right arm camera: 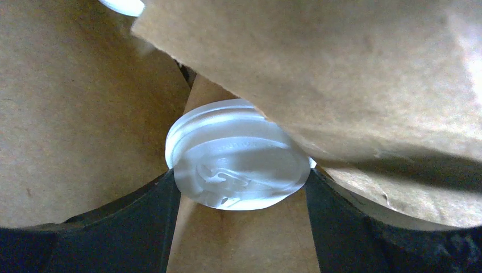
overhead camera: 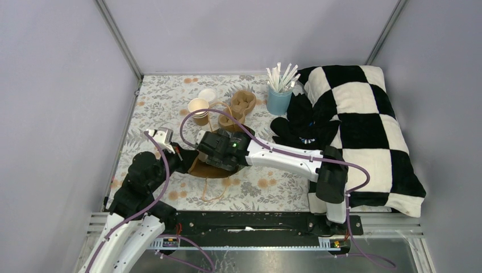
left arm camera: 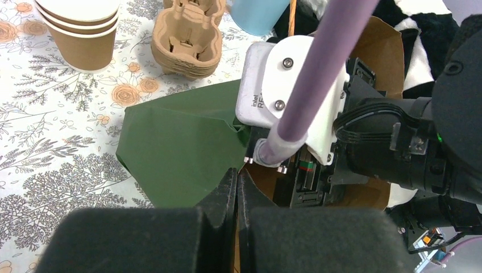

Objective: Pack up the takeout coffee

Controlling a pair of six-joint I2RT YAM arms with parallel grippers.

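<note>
A paper bag (overhead camera: 207,169), green outside (left arm camera: 176,148) and brown inside, lies on the floral table. My left gripper (left arm camera: 237,182) is shut on the bag's rim, holding the mouth apart. My right arm reaches into the bag; its fingers are hidden in the top view. Inside the bag, a takeout coffee cup shows its round white lid (right arm camera: 236,159). My right gripper (right arm camera: 239,182) is closed on it, with a finger against each side of the lid. The edge of a second white lid (right arm camera: 122,4) shows deeper in the bag.
A stack of unlidded kraft cups (overhead camera: 198,109) and a loose white lid (overhead camera: 207,94) sit at the back. Beside them are the pulp cup carrier (overhead camera: 241,104) and the light-blue cup of straws (overhead camera: 278,99). A black-and-white checked blanket (overhead camera: 364,125) fills the right side.
</note>
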